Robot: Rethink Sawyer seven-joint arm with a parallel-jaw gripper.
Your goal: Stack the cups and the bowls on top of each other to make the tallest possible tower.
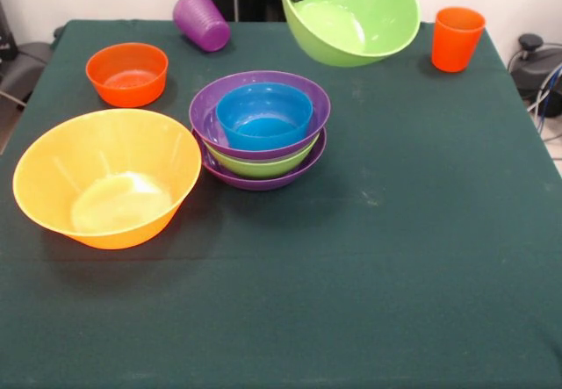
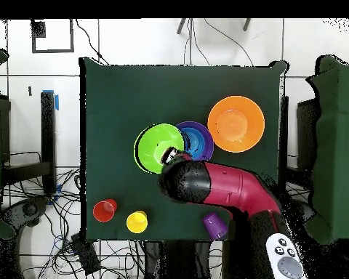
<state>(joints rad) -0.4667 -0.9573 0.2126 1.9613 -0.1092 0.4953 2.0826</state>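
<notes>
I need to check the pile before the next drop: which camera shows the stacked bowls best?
The front view: the stack shows fully, a blue bowl nested in purple, green and purple ones. Overhead, the lifted green bowl and the arm cover part of it.

red and black arm [image 2: 228,189] reaches in from base side, elbow bent, wrist end over table's middle. gripper [image 2: 170,155] mostly hidden, at a lifted load's rim; finger state n/a.
</notes>
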